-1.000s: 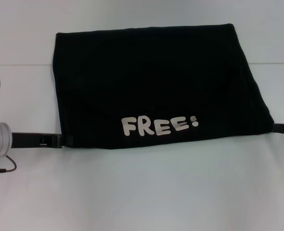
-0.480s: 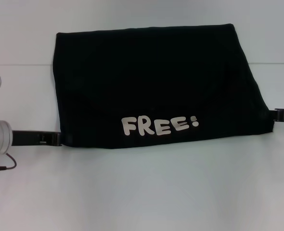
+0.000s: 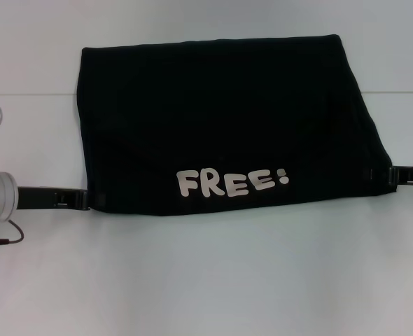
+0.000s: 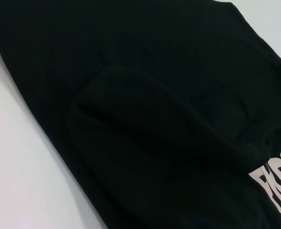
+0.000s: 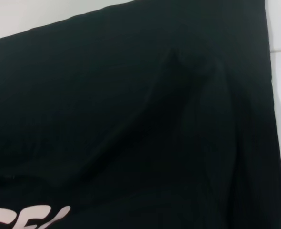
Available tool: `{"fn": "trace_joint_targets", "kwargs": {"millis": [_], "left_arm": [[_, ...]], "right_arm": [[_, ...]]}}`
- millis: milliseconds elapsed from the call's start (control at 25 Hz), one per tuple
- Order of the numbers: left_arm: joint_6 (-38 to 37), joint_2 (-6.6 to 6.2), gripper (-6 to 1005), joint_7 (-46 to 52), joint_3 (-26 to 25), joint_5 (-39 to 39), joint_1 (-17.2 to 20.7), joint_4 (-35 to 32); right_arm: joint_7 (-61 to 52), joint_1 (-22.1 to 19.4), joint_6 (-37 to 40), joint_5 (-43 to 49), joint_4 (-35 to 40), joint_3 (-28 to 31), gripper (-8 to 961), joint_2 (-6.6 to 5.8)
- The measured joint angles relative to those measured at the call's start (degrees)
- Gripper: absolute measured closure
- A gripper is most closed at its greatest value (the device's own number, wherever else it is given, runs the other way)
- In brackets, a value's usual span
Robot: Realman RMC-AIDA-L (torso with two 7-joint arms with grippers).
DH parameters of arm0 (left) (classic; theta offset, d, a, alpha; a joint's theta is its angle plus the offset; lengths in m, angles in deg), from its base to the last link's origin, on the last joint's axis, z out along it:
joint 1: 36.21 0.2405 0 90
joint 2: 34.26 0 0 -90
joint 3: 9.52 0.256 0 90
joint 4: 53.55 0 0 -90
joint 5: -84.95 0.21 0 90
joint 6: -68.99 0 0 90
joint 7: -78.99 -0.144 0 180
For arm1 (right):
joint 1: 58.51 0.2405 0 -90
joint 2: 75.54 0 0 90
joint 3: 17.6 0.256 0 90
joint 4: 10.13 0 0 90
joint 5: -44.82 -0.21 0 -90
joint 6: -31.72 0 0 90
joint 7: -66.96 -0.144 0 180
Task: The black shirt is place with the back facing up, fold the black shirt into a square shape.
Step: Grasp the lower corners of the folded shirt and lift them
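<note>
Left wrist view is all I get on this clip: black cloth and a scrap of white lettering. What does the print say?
Observer: In the head view the black shirt reads "FREE!" along its near edge.
Operator: Where is the left claw?
Observer: The left claw is at the shirt's near left corner.
Operator: And the right one?
Observer: The right claw is at the near right corner, low over the white table.

shirt (image 3: pixel 227 126) on table (image 3: pixel 206 280), end effectors flanking
</note>
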Motion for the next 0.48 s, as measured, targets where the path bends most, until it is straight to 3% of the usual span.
{"fn": "trace_joint_targets", "kwargs": {"millis": [480], "left_arm": [[0.17, 0.0, 999, -0.07, 0.09, 0.02, -0.12, 0.1]], "right_arm": [[0.5, -0.82, 1.05, -0.27, 0.22, -0.28, 766, 0.06]]}}
